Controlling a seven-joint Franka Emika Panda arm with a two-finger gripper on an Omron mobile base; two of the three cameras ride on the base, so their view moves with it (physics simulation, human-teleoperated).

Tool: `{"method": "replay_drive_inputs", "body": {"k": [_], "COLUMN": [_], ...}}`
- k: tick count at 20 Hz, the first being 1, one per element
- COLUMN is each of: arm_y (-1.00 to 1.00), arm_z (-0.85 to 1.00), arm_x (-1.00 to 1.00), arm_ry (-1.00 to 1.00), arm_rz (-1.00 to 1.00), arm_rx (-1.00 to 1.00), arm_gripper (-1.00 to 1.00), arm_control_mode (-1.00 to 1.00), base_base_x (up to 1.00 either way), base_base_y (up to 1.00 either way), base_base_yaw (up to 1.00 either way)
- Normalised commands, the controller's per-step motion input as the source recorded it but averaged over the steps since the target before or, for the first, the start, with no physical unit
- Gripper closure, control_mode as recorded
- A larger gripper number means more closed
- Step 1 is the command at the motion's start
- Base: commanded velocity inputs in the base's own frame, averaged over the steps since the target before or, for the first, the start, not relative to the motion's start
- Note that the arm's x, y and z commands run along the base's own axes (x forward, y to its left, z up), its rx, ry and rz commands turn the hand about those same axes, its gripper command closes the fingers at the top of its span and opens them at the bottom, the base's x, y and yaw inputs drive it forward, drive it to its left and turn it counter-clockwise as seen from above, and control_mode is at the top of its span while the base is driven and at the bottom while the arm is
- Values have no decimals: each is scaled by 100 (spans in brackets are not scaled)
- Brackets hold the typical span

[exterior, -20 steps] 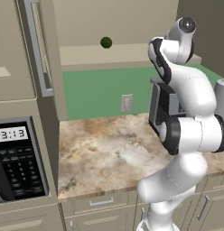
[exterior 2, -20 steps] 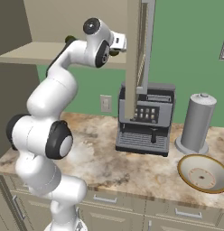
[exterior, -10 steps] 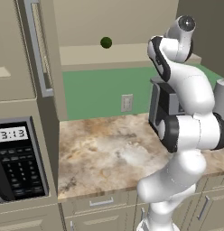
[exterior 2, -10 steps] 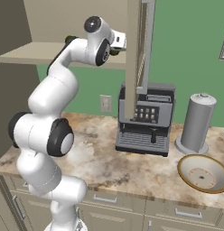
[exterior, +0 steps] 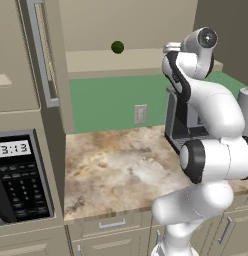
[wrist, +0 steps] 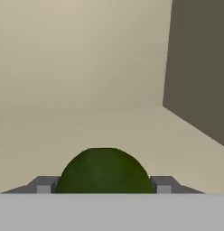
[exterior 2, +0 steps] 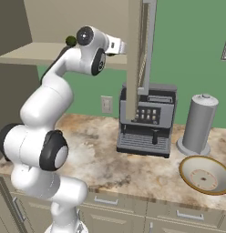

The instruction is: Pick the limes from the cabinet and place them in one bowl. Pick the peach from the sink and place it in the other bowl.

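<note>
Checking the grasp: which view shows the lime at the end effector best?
The hand view: the lime sits large between the end effector tips. The left base view shows another lime on the shelf.

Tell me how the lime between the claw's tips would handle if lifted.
The lime is round, so it would likely roll on the flat shelf if nudged. It looks small and probably light. Its smooth curve might slip between the narrow fingertips.

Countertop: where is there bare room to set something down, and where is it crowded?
Free: the marble countertop between the microwave and the coffee machine. Crowded: the right end, with the canister and shallow bowl.
</note>
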Motion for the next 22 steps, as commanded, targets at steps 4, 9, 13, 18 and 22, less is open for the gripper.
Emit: {"method": "replay_drive_inputs", "body": {"k": [4,9,13,18,22], "arm_y": [1,8,7,5,20], "arm_z": [53,48,-26,-22,-13], "arm_x": [-42,-38,-64,-98,-100], "arm_ry": [-5,0,2,-4,-2], "arm_rz": [-4,-2,-3,-3,-6], "arm_rx": [0,0,-2,3,1], "arm_gripper": [100,100,100,100,100], "arm_control_mode": [-100,-100,-100,-100,-100], "base_base_x": [0,0,0,0,0], "base_base_y": [0,0,0,0,0], "base_base_yaw": [0,0,0,0,0]}}
